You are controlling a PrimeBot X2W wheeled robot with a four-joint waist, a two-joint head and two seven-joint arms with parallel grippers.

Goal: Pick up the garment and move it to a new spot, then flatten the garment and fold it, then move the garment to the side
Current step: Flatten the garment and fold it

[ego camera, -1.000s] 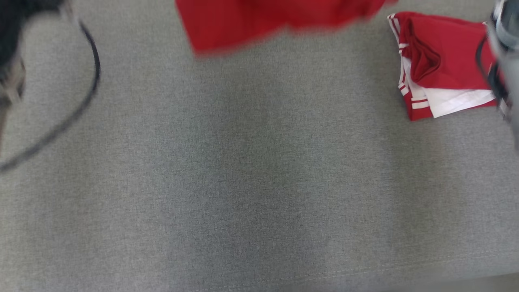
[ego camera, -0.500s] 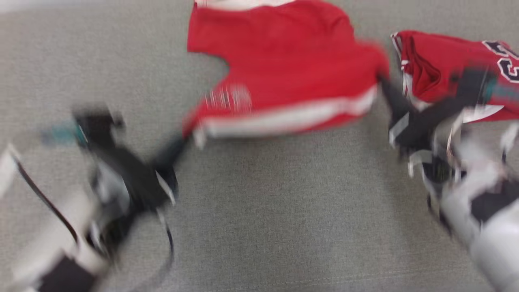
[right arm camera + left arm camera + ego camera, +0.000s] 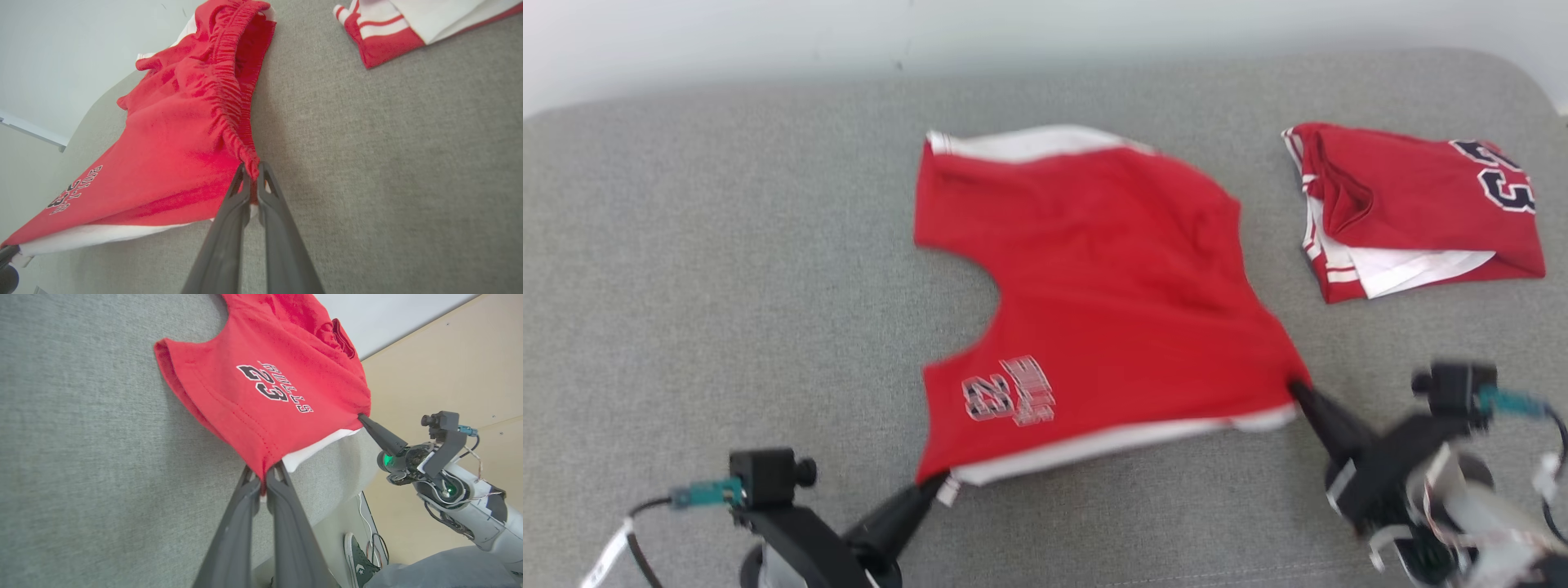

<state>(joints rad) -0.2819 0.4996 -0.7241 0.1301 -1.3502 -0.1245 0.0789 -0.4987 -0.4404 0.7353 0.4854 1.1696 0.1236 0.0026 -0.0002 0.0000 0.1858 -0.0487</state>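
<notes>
**Both grippers pinching the shorts' near corners**

Left gripper (image 3: 935, 483) is pressed together on the hem corner by the "23" print. Right gripper (image 3: 1294, 385) is likewise clamped on the end of the elastic waistband. The red shorts (image 3: 1111, 286) lie spread mid-surface, their white-trimmed near edge drawn between the two tips.

Both arms sit low at the near edge, fingers slanting up and inward.

A folded jersey (image 3: 1413, 204) lies apart to the right on the grey woven surface (image 3: 727, 269), with a pale wall (image 3: 768, 33) behind. A person's shoe (image 3: 357, 559) stands on the floor below the edge.

The head view has tilted up since half a second ago, but the grips are unchanged.
</notes>
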